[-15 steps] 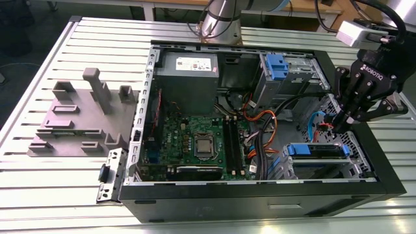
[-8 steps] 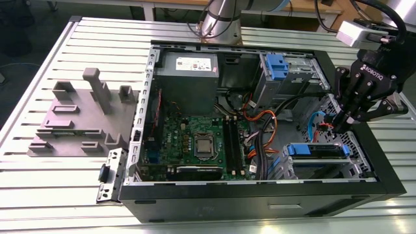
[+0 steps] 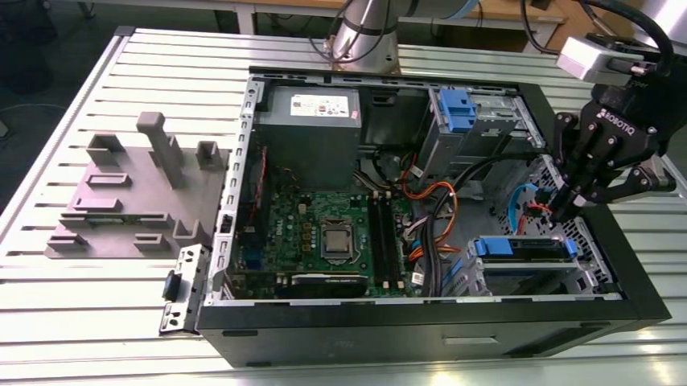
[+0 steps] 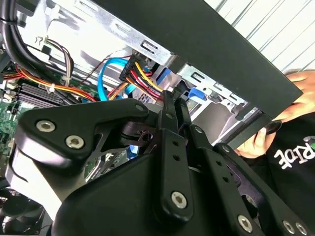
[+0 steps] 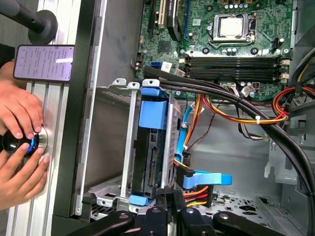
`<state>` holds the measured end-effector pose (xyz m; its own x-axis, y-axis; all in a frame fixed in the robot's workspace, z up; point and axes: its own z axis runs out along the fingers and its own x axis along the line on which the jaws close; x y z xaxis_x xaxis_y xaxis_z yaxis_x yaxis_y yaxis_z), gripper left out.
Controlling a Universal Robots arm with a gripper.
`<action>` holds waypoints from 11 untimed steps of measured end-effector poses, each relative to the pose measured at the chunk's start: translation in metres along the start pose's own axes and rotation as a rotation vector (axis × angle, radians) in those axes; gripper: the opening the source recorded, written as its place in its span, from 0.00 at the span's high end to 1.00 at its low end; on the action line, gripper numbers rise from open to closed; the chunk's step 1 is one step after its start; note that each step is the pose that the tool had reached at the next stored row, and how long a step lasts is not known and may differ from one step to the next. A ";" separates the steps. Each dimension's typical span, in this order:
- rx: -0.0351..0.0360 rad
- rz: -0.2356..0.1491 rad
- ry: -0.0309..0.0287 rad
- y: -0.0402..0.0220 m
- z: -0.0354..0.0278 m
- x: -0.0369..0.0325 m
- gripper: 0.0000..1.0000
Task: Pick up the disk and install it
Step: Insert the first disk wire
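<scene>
Disk [image 3: 522, 248] with blue frame sits in drive cage [image 3: 536, 277] inside open computer case [image 3: 429, 322], just below claw; in first wrist view disk [image 5: 152, 147] stands edge-on between cage's metal rails, directly ahead of fingertips. Claw [image 3: 562, 211] hangs above it, fingers nearly together, gripping something thin, tips [image 5: 170, 194] at disk's near end. Orange and blue cables [image 5: 197, 179] just beside tips. Motherboard [image 3: 322, 233] farther off. Person's hands [image 5: 17, 142] outside case wall, near phone [image 5: 43, 62].
</scene>
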<state>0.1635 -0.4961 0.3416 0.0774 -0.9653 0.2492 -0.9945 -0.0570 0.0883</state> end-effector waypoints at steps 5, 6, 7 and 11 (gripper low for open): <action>0.0065 0.001 -0.0040 0.0046 0.0017 0.0046 0.83; 0.0123 0.002 -0.0066 0.0072 0.0021 0.0047 0.83; 0.0152 0.002 -0.0075 0.0084 0.0023 0.0047 0.83; 0.0208 0.003 -0.0099 0.0118 0.0031 0.0048 0.83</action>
<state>0.1519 -0.5023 0.3408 0.0736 -0.9680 0.2399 -0.9960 -0.0591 0.0674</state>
